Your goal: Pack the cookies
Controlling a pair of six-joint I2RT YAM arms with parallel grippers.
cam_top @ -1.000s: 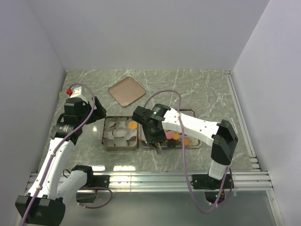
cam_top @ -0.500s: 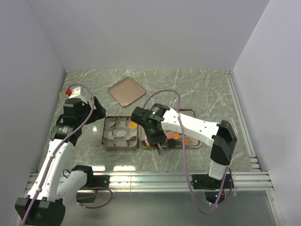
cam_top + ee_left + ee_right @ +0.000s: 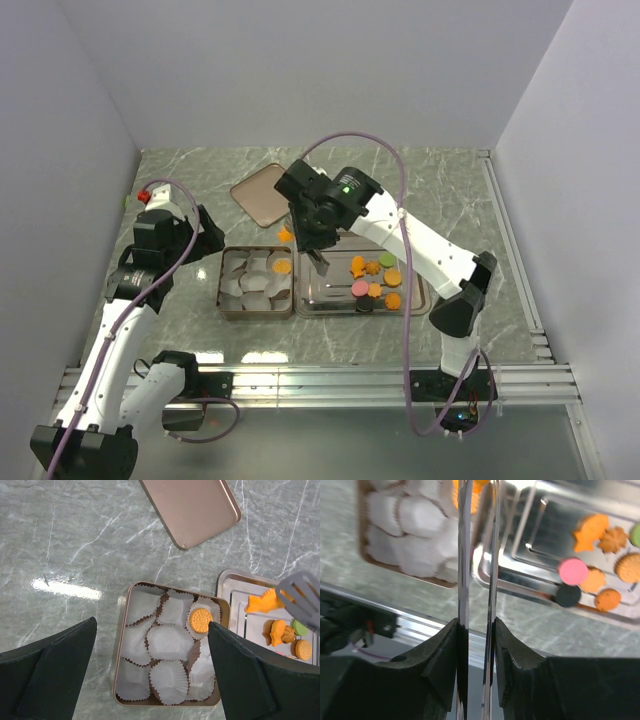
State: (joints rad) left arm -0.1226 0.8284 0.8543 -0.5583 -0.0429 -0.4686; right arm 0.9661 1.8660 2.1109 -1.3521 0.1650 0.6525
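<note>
My right gripper (image 3: 318, 222) is shut on a pair of metal tongs (image 3: 478, 555), whose tips (image 3: 301, 599) pinch an orange fish-shaped cookie (image 3: 265, 601) in the air, between the box and the tray. One round orange cookie (image 3: 200, 620) lies in a white paper cup in the brown box (image 3: 222, 290). Several more cookies (image 3: 375, 280) lie on the steel tray (image 3: 325, 292): orange ones, a pink (image 3: 573, 571), a dark (image 3: 567, 595) and a green (image 3: 387, 260). My left gripper (image 3: 151, 630) hangs open over the bare table, left of the box, holding nothing.
The box's brown lid (image 3: 270, 193) lies flat behind the box on the marble table. White walls close in the left, back and right. A metal rail (image 3: 330, 380) runs along the near edge by the arm bases.
My right arm has risen from the tray's front left corner and swung back toward the far side, carrying the fish cookie in the tongs. Its jaws squeezed the tongs narrower. Left arm unmoved.
</note>
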